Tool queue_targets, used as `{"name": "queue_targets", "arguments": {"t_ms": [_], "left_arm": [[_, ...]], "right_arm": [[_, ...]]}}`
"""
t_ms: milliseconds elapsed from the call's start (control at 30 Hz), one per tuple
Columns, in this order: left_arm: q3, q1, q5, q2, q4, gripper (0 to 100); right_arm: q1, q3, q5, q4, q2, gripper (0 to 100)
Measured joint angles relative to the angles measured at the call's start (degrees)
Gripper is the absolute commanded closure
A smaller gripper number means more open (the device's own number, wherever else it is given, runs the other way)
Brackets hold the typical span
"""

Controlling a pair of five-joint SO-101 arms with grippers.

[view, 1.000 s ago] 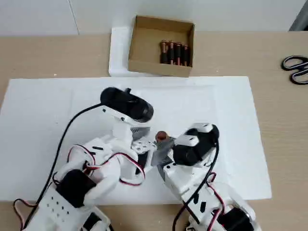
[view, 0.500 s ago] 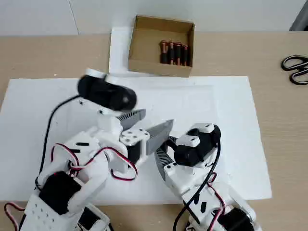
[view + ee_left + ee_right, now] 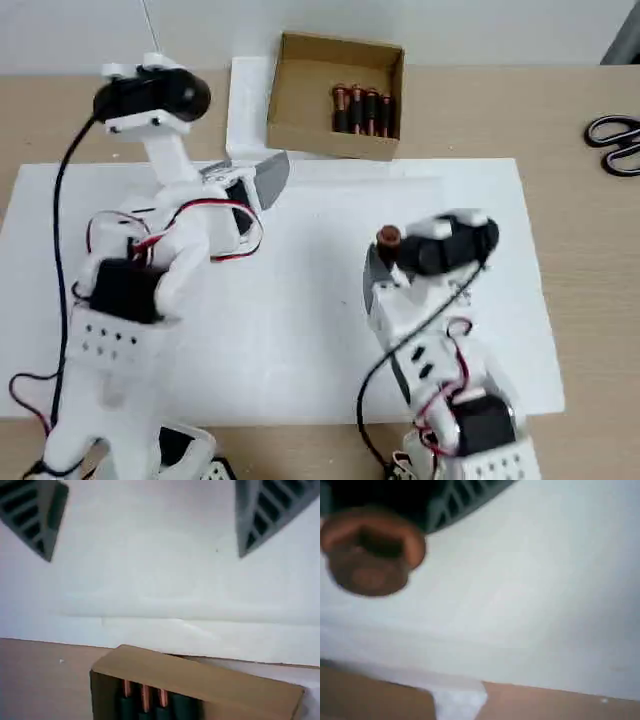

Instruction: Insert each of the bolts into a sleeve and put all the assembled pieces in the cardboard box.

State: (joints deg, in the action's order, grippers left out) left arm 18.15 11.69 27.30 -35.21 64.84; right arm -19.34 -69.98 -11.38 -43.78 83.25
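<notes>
A white paper sheet (image 3: 300, 330) covers the wooden table (image 3: 590, 250), with scissors (image 3: 615, 143) at its edge. The cardboard box (image 3: 330, 143) holds four assembled pieces (image 3: 362, 110) side by side. The left gripper (image 3: 145, 525) hangs near the box, fingers spread wide. The right gripper (image 3: 385, 252), raised over the sheet, is clamped on a copper-headed bolt (image 3: 388, 237).

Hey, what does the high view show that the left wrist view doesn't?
The high view adds the scissors at the table's right side and the right gripper holding a copper-headed bolt above the white paper. The left wrist view adds the left gripper seen from close, its fingers spread wide. Both share the cardboard box, the assembled pieces inside it, the paper and the table.
</notes>
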Motion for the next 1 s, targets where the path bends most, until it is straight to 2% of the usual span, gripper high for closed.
{"name": "queue_targets", "arguments": {"t_ms": [167, 333, 533, 767, 1000], "left_arm": [[-0.5, -2.2, 0.0, 3.0, -2.5, 77], [-3.3, -6.3, 0.0, 8.6, -5.2, 77], [-5.7, -6.7, 0.0, 13.0, -5.4, 77], [-6.2, -6.7, 0.0, 13.2, -5.7, 77], [-6.2, -6.7, 0.0, 13.2, -5.7, 77]], "right_arm": [[0.4, 4.8, 0.0, 6.9, -16.3, 99.4], [1.4, 15.8, 0.0, 9.1, -35.1, 99.4], [5.5, 35.2, 2.9, 9.1, -58.7, 99.4], [5.3, 60.0, 6.5, 9.7, -82.0, 99.4], [5.5, 85.8, 7.0, 9.8, -105.5, 99.4]]}}
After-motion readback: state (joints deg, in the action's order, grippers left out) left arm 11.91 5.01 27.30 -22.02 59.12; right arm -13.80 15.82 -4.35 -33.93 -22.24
